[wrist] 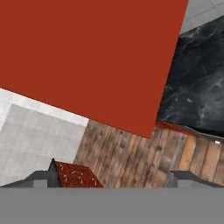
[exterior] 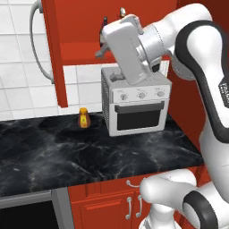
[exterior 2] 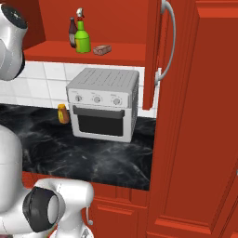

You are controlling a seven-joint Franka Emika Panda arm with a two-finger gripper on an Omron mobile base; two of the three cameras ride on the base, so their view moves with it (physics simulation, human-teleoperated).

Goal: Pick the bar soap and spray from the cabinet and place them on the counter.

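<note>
The red cabinet [exterior 2: 125, 53] stands open above the counter [exterior 2: 93, 158]. On its shelf the green spray [exterior 2: 82, 36] stands upright, with the small pinkish bar soap [exterior 2: 102, 49] lying just to its right. My gripper [exterior: 102, 42] hangs in front of the cabinet [exterior: 76, 49], short of the shelf, and my hand covers part of the shelf in the left base view. In the hand view the gripper [wrist: 116, 177] is open, its fingertips [wrist: 43, 177] wide apart with nothing between them, looking past a red panel at the counter [wrist: 197, 87].
A dark brown bottle [exterior 2: 72, 31] stands left of the spray. A white toaster oven [exterior: 136, 105] sits on the counter [exterior: 89, 152] under the shelf, a small orange bottle [exterior: 83, 118] to its left. The open door [exterior 2: 153, 51] with its curved handle [exterior 2: 171, 42] hangs at the right.
</note>
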